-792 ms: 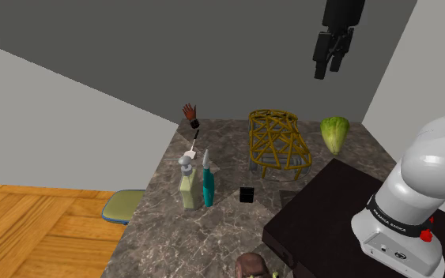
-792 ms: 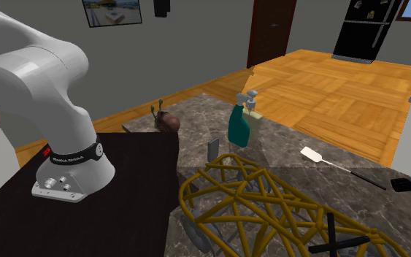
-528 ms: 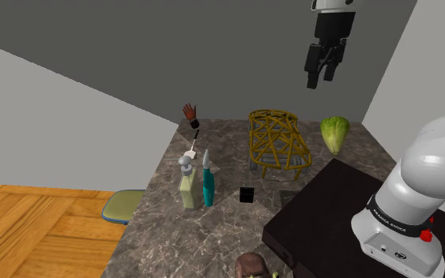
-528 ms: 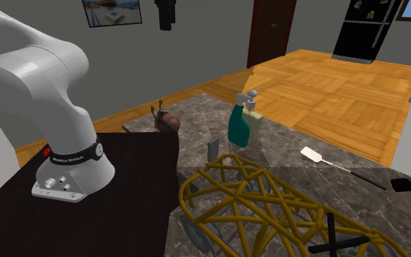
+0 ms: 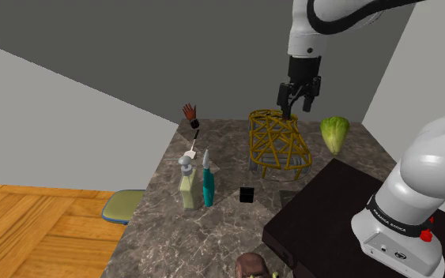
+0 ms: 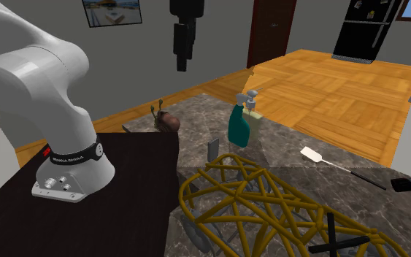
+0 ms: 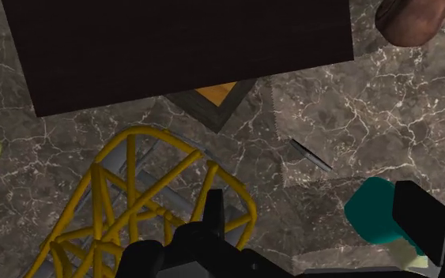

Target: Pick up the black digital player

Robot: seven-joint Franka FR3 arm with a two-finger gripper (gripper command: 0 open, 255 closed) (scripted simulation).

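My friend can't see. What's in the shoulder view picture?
The black gripper hangs open above a yellow wire basket on a stone counter. The small black player stands nearer the camera, beside two spray bottles; a lettuce sits right of the basket.

White arm (image 5: pixel 434 170), dark joints (image 5: pixel 397 216), black two-finger tool (image 5: pixel 297 106)
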